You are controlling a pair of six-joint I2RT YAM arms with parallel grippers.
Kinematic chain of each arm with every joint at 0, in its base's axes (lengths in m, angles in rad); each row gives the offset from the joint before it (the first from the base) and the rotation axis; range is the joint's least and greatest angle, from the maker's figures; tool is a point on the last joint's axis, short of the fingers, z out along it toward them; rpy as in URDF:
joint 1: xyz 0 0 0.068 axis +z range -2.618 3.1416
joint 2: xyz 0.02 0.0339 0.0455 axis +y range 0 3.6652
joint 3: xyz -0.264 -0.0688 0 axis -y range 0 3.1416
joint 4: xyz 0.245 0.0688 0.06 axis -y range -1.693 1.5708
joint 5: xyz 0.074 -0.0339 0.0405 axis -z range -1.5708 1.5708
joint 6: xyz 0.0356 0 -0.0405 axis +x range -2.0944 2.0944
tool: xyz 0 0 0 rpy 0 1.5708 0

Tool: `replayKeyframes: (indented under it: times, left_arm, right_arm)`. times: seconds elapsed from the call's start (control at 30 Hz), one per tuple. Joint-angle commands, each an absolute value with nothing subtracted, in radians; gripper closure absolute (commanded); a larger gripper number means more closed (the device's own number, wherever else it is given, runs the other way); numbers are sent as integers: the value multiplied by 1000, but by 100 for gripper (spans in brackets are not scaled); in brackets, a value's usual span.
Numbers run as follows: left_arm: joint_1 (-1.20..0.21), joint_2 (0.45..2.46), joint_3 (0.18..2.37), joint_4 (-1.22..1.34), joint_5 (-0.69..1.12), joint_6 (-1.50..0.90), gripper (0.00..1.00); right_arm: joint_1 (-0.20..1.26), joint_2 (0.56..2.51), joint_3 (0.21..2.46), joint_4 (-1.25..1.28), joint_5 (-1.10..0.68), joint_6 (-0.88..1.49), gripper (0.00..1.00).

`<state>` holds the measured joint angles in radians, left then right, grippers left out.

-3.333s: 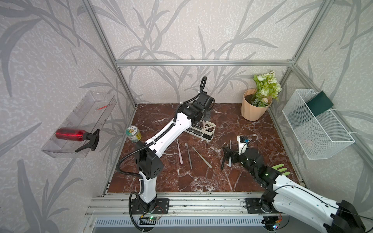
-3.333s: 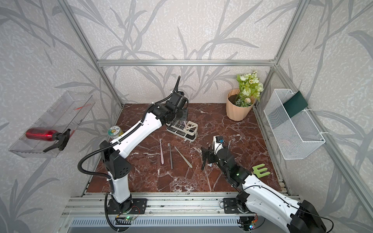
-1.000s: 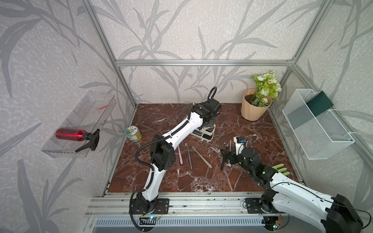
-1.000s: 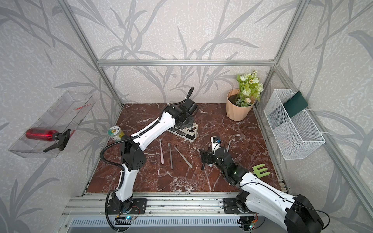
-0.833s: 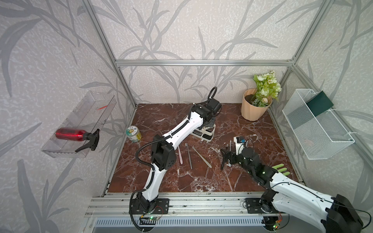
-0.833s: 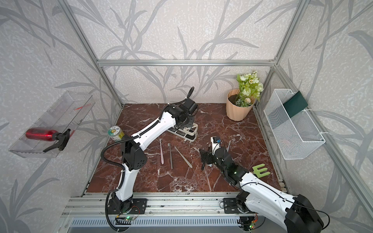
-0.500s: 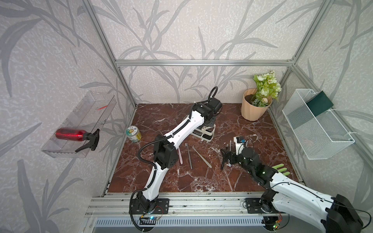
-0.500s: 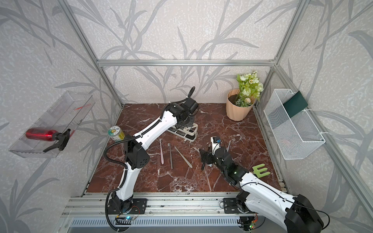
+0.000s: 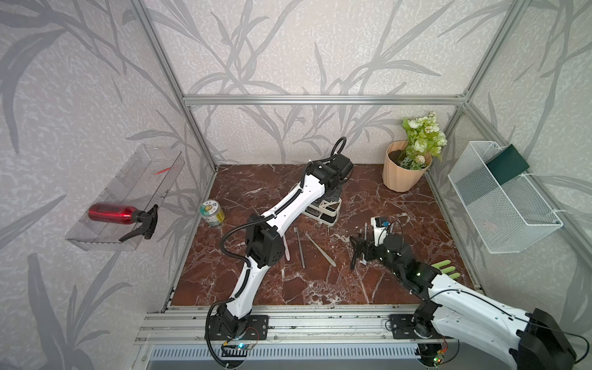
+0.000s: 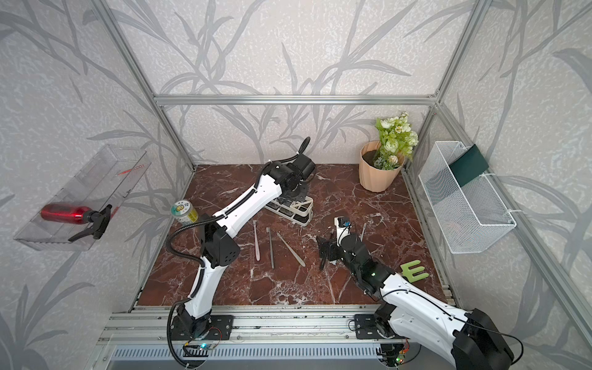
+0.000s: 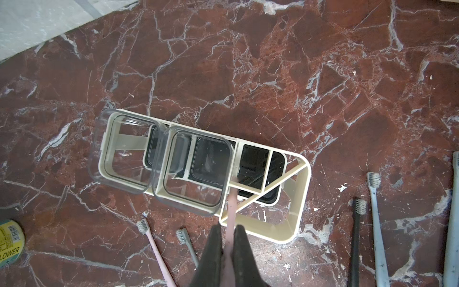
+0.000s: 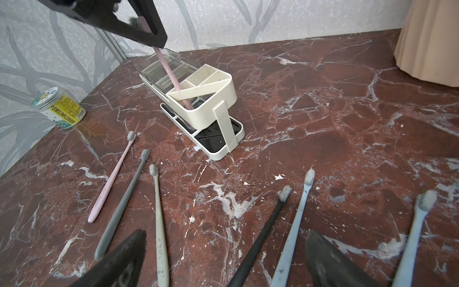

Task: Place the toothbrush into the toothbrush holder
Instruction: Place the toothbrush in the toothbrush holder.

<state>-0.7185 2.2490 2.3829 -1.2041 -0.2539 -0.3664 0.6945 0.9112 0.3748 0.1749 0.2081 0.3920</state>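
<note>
Seven toothbrushes show in the right wrist view: six lie loose on the surface [image 12: 347,99] and one is held. Your left claw [image 11: 229,229] is clamped shut on the pink toothbrush [image 12: 171,74], gripping it near the bristle head. That grip puts the handle end down and should leave the bristles up, which is how a brush should stand.

The brush is tilted, not upright. Its lower end is already inside the slotted divider end of the toothbrush holder [image 12: 223,92]; I can't tell which slot. The two clear cups [image 11: 124,154] next to it are empty. The holder stands upright on the surface toward the back wall, with the left arm reaching over it from above.

Your right claw [image 12: 226,236] is spread wide and holds nothing. It hovers low over the black toothbrush [image 12: 260,236] and the pale blue toothbrush [image 12: 295,223], well apart from the holder, so it likely won't get in the way of the drop.

My read is that insertion is nearly done and only the release is left. Because of the lean, lower and straighten the brush a bit before you open, or it may rock against the divider wall.
</note>
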Motion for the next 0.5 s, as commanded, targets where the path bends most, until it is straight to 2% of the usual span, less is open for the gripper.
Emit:
replayKeyframes:
  times: [0.0, 0.47]
  left_arm:
    - [-719, 2270, 2432, -1281, -290, -359, 100]
    - [-719, 2305, 2428, -1304, -251, -411, 100]
  right_arm:
    - [691, 919, 402, 195, 206, 388, 1]
    - [692, 928, 404, 199, 204, 388, 1]
